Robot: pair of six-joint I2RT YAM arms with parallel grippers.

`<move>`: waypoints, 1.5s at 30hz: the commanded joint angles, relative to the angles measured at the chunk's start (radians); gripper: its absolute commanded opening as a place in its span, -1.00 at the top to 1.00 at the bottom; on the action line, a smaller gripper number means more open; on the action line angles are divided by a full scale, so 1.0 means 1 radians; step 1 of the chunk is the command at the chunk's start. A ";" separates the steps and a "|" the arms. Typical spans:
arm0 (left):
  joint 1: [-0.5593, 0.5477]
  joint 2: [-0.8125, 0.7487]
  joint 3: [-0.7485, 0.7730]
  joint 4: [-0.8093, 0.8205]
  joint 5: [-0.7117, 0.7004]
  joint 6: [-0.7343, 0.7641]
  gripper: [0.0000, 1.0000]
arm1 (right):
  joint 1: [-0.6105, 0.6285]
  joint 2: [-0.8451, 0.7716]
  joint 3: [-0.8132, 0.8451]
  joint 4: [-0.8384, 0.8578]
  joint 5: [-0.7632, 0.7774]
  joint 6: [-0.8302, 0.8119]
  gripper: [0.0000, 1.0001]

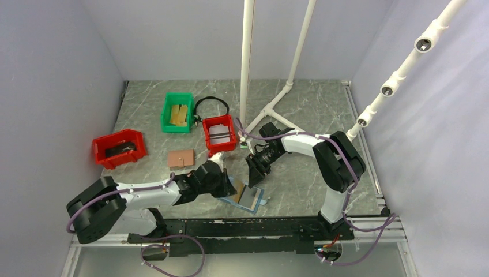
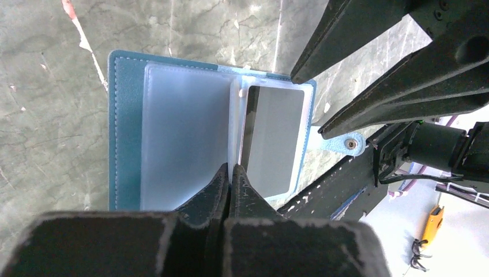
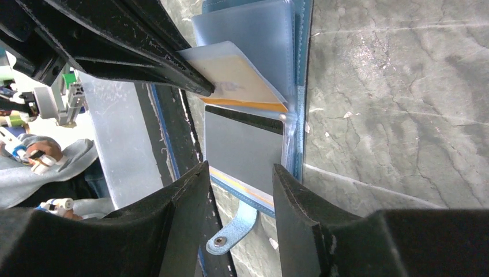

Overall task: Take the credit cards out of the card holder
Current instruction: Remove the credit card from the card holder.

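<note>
Close to the near edge of the counter (image 1: pixel 288 190), just ahead of the black rail (image 1: pixel 230 228) that carries both arm bases, the blue card holder (image 1: pixel 248 199) lies open and flat with its clear pockets facing up. Its snap tab (image 2: pixel 346 143) sticks out from the right side. Bare marbled counter stretches to the right of the holder and beyond it. The clutter sits further off to the left and back: a brown wallet (image 1: pixel 180 158), two red bins (image 1: pixel 119 148) (image 1: pixel 220 134) and a green bin (image 1: pixel 177 112). White pipes (image 1: pixel 247 63) rise behind.

The left tool (image 2: pixel 230 169) reaches in from the left, over the fold of the holder. Its fingers are pressed together, pinching one clear pocket leaf (image 3: pixel 230 63) by its edge. The right wrist view shows that leaf lifted off the page below, with a gold-tan credit card (image 3: pixel 242 83) inside it.

The right tool (image 3: pixel 237 179) hangs over the holder from the far side, its fingers spread about halfway with nothing between them. Beneath it, in the lower pocket, lies a second card (image 3: pixel 245 150) that looks grey. I cannot tell whether the right fingertips touch the pocket. The two tools are close together above the holder, without touching.
</note>
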 commanded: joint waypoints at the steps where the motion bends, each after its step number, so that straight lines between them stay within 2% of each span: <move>1: 0.012 -0.038 -0.024 0.076 0.007 -0.022 1.00 | 0.000 -0.006 0.017 0.014 -0.027 -0.005 0.07; 11: 0.022 -0.145 -0.178 0.479 -0.031 -0.056 1.00 | -0.038 -0.059 0.011 0.009 -0.204 -0.017 0.06; 22: 0.022 0.012 -0.170 0.793 0.000 -0.072 1.00 | -0.093 -0.074 -0.016 0.075 -0.200 0.063 0.04; 31: 0.022 0.097 -0.156 0.926 0.022 -0.113 1.00 | -0.108 -0.089 -0.033 0.115 -0.318 0.101 0.06; 34: 0.022 0.116 -0.153 0.946 0.016 -0.119 1.00 | -0.109 -0.093 -0.037 0.120 -0.345 0.106 0.22; 41: 0.022 0.089 -0.181 0.920 -0.024 -0.132 1.00 | -0.113 -0.087 -0.032 0.109 -0.358 0.097 1.00; 45: 0.022 0.048 -0.186 0.856 -0.025 -0.129 0.79 | -0.122 -0.086 -0.033 0.101 -0.348 0.084 1.00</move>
